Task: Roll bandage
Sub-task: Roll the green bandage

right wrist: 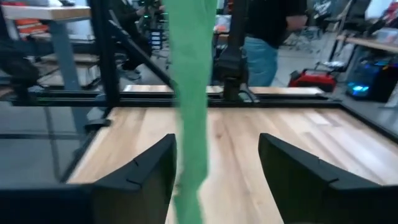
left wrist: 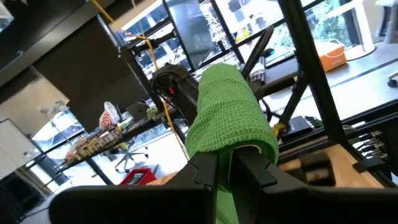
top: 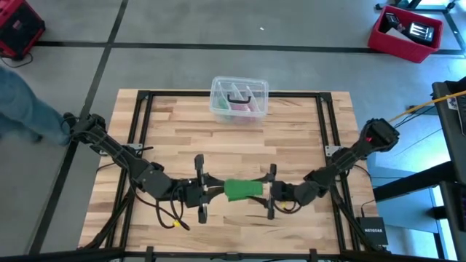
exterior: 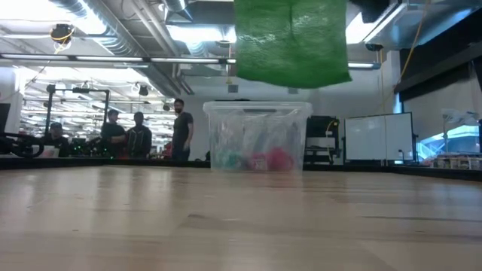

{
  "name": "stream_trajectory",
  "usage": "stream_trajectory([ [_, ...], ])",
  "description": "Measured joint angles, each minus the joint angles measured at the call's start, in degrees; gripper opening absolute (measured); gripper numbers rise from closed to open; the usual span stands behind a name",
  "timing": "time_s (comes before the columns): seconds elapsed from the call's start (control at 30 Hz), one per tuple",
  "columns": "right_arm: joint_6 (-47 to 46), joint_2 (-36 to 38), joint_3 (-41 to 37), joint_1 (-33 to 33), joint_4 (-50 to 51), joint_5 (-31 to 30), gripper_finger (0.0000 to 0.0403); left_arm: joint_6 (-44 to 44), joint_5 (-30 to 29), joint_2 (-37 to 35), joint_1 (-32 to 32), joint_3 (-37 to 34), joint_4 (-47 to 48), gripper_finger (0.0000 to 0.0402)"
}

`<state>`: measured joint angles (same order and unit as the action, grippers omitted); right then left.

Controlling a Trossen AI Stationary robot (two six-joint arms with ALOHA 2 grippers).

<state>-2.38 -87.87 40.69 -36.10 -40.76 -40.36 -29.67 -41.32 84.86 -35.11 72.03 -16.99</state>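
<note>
The bright green bandage [top: 244, 189] hangs above the table's near middle between my two grippers; the low view shows it [exterior: 290, 41] well clear of the wood. My left gripper [top: 218, 191] comes level from the table's left and is shut on it [left wrist: 235, 155]. My right gripper [top: 266, 191] comes level from the right and stands open. In the right wrist view the green strip [right wrist: 193, 93] runs down between its two fingers [right wrist: 217, 146], close beside one finger [right wrist: 149, 174]. My left gripper pinches the bandage's left end [left wrist: 236, 140] between its two fingers, level, from the table's left. The broad green band bulges out past the fingertips toward the right arm and is lifted clear of the table. Whether my right gripper touches the strip, I cannot tell.
A clear plastic box [top: 239, 98] with pink and dark items stands at the table's far middle [exterior: 257, 135]. A black rail frame [top: 142, 109] runs around the tabletop. People stand in the room beyond the far edge [exterior: 179, 128].
</note>
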Motion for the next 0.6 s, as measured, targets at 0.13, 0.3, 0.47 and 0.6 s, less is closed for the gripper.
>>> stream_trajectory([
  [0.13, 4.01, -3.36, 0.54, 2.24, -6.07, 0.87, 0.023, -0.63, 3.69, 0.0, 0.02, 0.0, -0.1, 0.0017],
  [0.3, 3.9, -6.0, 2.94, 5.5, -7.22, 9.66, 0.023, -0.79, 3.93, 0.0, 0.02, 0.0, -0.18, 0.0017],
  [0.47, 4.27, -7.37, 5.67, 7.75, -7.1, 13.41, 0.0227, -0.55, 3.93, 0.0, 0.31, 0.0, -0.2, 0.0017],
  [0.6, 8.4, -7.24, 6.32, 7.43, -7.02, 13.14, 0.0174, -0.59, 3.91, 0.0, 0.28, 0.0, -0.14, 0.0017],
])
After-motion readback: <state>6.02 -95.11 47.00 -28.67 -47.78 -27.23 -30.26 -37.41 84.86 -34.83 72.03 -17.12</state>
